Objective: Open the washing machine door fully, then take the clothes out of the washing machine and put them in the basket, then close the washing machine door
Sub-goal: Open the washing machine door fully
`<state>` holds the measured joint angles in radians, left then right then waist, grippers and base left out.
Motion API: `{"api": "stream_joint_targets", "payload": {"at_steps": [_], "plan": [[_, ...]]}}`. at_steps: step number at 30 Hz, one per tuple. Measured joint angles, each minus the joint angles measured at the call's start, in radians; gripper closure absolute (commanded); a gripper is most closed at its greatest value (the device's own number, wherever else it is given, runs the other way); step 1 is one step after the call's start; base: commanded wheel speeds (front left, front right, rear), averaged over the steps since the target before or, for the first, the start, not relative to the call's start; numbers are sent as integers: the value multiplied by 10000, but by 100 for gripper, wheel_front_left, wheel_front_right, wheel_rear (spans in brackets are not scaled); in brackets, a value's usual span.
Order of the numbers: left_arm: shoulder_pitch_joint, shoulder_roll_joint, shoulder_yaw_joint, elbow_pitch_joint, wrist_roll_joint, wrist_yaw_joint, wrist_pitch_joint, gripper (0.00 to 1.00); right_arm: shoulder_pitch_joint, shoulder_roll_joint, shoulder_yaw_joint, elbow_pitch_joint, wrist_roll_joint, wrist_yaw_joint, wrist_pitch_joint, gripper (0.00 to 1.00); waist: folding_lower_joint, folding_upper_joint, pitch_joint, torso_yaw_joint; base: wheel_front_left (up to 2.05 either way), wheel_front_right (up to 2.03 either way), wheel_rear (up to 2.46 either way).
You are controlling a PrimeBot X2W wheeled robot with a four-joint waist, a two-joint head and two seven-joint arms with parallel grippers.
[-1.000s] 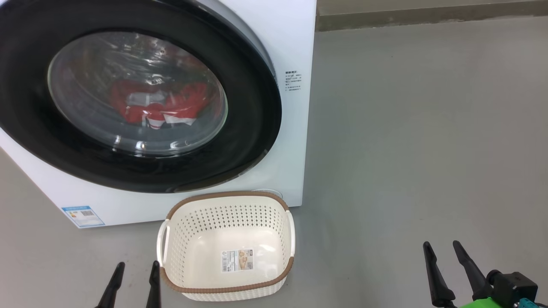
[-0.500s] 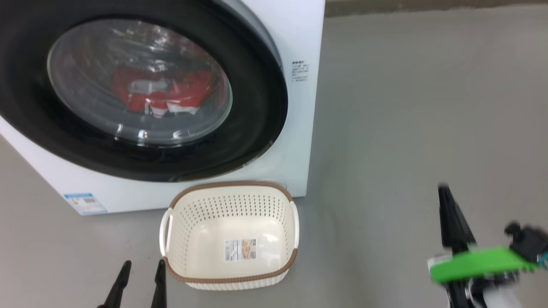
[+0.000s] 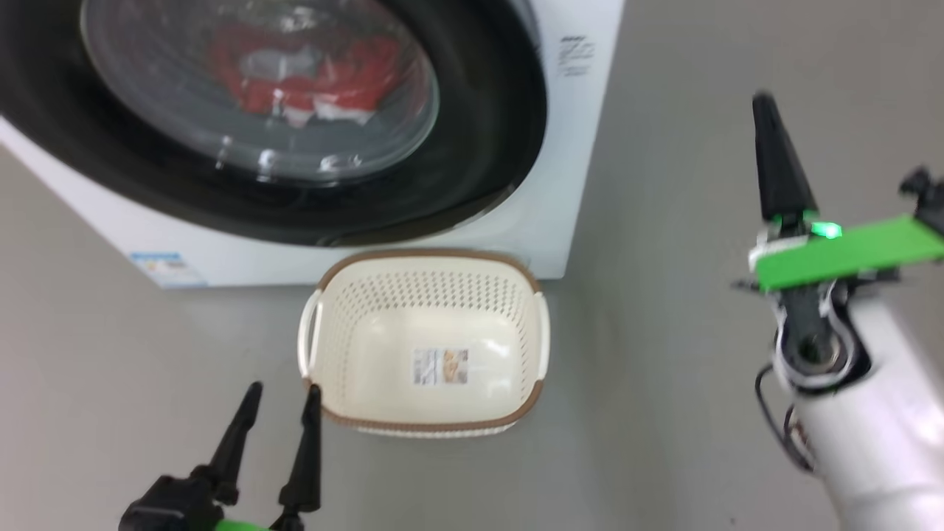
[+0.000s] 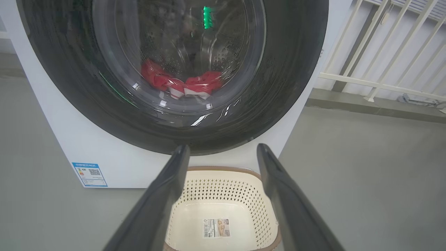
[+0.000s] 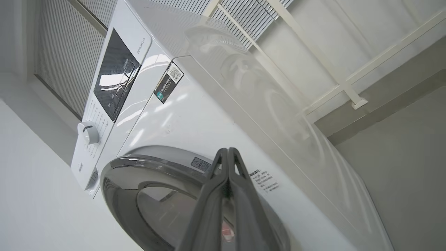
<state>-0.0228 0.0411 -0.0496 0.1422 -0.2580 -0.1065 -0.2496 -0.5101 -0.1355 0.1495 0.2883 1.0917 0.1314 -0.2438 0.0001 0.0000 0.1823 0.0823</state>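
The glossy, rigid door point(image 3: 479, 147) sits shut on the washing machine point(image 3: 560, 206), soft red clothes point(image 3: 346, 77) inside it, and is probably best hooked at its rim edge; to the machine's right the right claw point(image 3: 764, 103) is closed and empty, the left claw point(image 4: 223, 148) open.

Bright and even, with glare streaks on the door point(image 3: 258, 147) glass, motion blur across the head view, worst at the right gripper point(image 3: 764, 103), and bowed edges in wrist views.
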Motion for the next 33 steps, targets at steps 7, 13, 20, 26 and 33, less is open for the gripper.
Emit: {"api": "stream_joint_targets", "payload": {"at_steps": [7,13,20,26,33], "plan": [[-476,-10,-430,58,-268,-10,0,0,-1567,-709,648,-171,2792,-2,1576,100,0,0,717,591,0,0,0],[-776,-12,-604,115,-385,-79,0,0,-2663,-1103,961,-407,4468,-2,3407,100,0,0,1334,979,0,0,0],[-1135,-19,-809,188,-516,-167,0,0,-4119,-1269,683,86,6184,-2,5659,100,0,0,2053,1394,0,0,0],[-1304,-25,-968,213,-604,-173,0,0,-5053,-1499,585,963,6683,-12,6932,100,0,0,2462,1645,0,0,0],[-1525,-29,-1089,247,-700,-173,0,0,-5968,-1626,880,2184,6686,-12,7812,100,0,0,2839,1839,0,0,0]]}}
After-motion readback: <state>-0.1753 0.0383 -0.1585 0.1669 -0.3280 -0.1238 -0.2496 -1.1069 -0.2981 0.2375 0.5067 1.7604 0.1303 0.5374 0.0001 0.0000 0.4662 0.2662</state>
